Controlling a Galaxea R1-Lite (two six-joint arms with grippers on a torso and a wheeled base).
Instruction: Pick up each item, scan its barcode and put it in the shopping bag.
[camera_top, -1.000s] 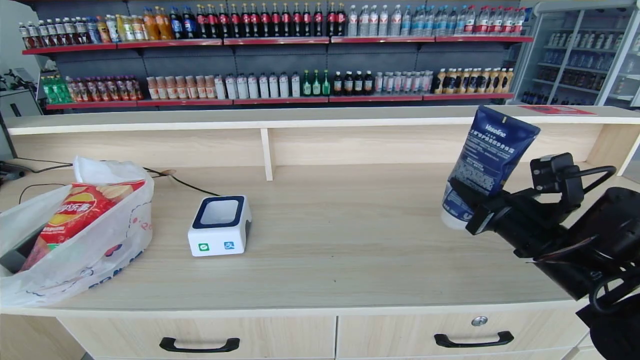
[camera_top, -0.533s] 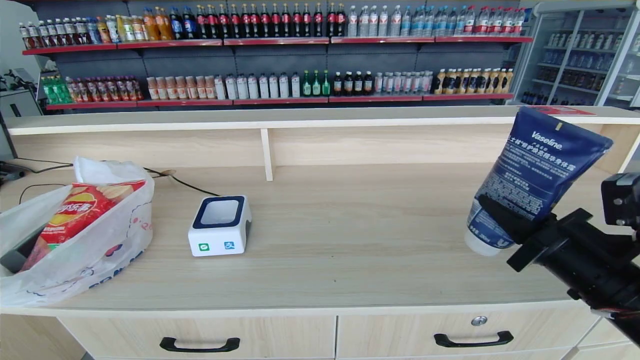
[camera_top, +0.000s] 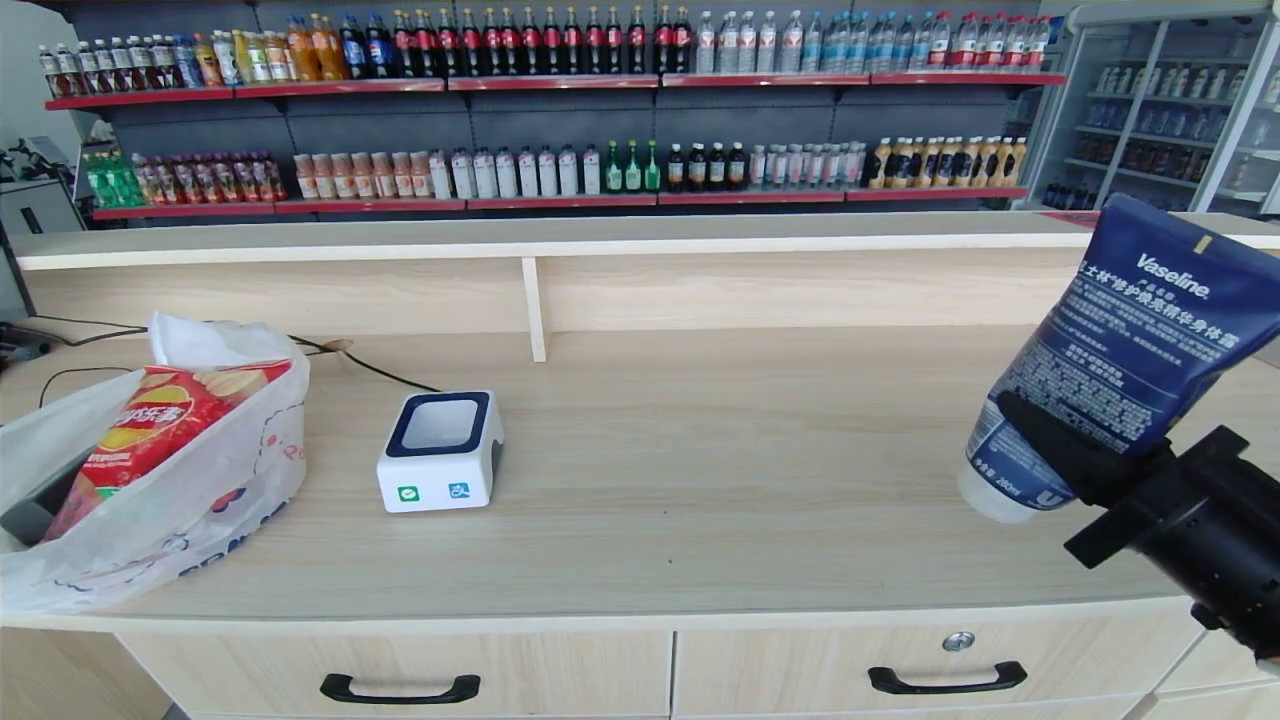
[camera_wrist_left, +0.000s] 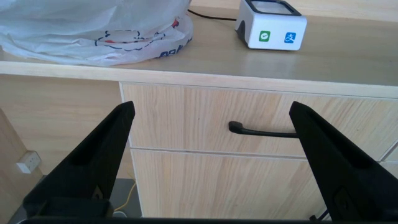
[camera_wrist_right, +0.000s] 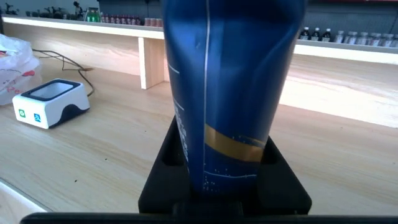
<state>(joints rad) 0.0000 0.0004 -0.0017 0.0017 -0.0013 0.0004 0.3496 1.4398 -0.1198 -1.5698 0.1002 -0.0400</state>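
A dark blue lotion tube (camera_top: 1120, 350) with a white cap hangs tilted above the counter's right end, and my right gripper (camera_top: 1075, 455) is shut on its lower part. The same tube (camera_wrist_right: 227, 87) rises between the black fingers (camera_wrist_right: 165, 155) in the right wrist view. The white barcode scanner (camera_top: 440, 452) with a dark-framed window sits left of the counter's middle, seen too as scanner (camera_wrist_right: 48, 102) and scanner (camera_wrist_left: 272, 25). At the far left the white shopping bag (camera_top: 200, 480) lies slumped with a red chip packet (camera_top: 150, 425) inside. My left gripper (camera_wrist_left: 211, 155) hangs open in front of the counter edge, facing the drawers.
A black cable (camera_top: 380, 375) runs from behind the bag toward the scanner. A raised wooden ledge (camera_top: 540, 250) with a divider lines the counter's back. Drawers with black handles (camera_top: 400, 690) sit under the front edge. Bare counter (camera_top: 720, 470) stretches between scanner and tube.
My right gripper has carried the tube to the right and nearer, and the tube leans further right. The scanner, bag and left arm have stayed put.
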